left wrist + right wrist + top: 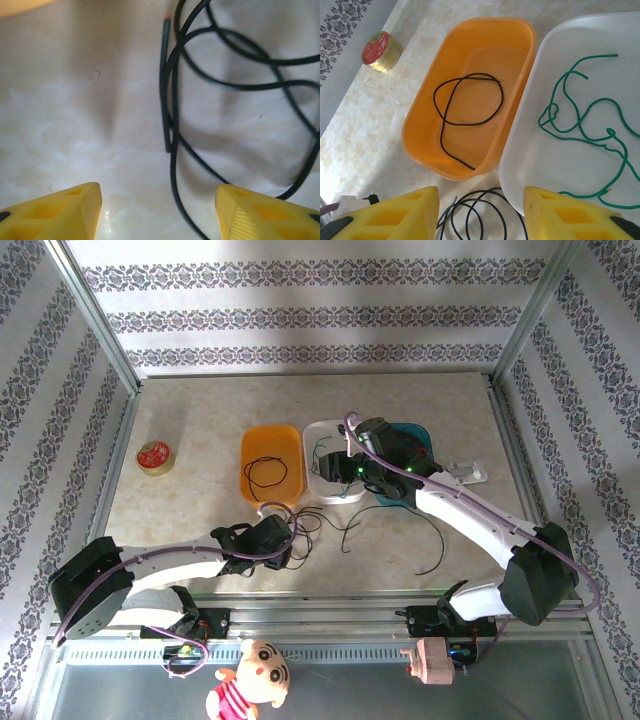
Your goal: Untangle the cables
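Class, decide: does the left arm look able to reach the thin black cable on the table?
Likely yes: the open left end effector hangs directly over the thin black cable, nothing between.

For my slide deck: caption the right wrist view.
Open right pincer facing an orange tray holding a black cable and a white tray holding a green cable.

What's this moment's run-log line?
left fingers open over loose black cable | right fingers open, empty | orange tray: looped black cable | white tray: green cable
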